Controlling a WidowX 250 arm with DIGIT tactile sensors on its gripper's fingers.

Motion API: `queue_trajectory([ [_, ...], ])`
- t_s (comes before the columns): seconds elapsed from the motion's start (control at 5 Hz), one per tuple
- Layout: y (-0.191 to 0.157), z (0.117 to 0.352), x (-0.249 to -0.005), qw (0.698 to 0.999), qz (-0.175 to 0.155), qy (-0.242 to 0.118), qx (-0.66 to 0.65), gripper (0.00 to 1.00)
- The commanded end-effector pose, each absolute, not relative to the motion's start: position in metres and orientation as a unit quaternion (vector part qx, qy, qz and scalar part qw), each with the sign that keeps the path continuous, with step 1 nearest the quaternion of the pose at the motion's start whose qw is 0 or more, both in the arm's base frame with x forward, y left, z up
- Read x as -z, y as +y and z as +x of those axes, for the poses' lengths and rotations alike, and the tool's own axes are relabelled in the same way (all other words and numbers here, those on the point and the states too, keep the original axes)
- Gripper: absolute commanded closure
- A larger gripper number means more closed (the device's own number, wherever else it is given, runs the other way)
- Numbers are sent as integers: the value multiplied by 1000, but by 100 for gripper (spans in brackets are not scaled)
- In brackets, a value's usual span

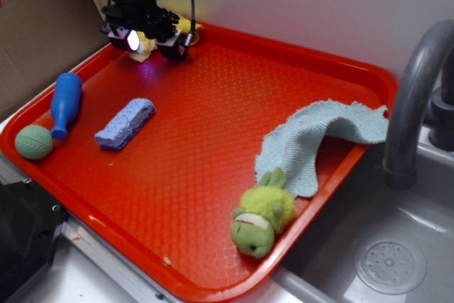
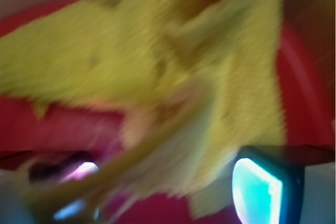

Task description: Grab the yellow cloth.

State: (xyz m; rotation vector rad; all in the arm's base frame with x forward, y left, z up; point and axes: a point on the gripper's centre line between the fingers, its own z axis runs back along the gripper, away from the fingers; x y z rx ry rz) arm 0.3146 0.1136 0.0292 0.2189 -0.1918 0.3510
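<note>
The yellow cloth (image 1: 189,27) lies in the far left corner of the red tray (image 1: 234,133), mostly hidden under the arm. My gripper (image 1: 157,49) is down over it. In the wrist view the blurred cloth (image 2: 157,61) fills most of the picture and reaches down between the two fingers. One fingertip (image 2: 79,174) shows at the lower left and the other at the lower right, far apart, so the gripper (image 2: 165,187) stands open around a fold of the cloth.
On the tray's left side lie a blue sponge (image 1: 125,123), a blue bowling pin (image 1: 65,103) and a green ball (image 1: 33,142). A pale blue-grey cloth (image 1: 319,136) and a green frog toy (image 1: 264,213) lie at the right. A faucet (image 1: 415,97) and sink (image 1: 383,260) are beyond.
</note>
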Motion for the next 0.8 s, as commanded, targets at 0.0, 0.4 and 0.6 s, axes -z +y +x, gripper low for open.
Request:
queue_trajectory([
  [0.0,117,344,-47,965,119,-168,-164,0],
  [0.4,130,348,-12,967,141,-116,-176,100],
  [0.6,123,345,-26,970,130,-129,-161,100],
])
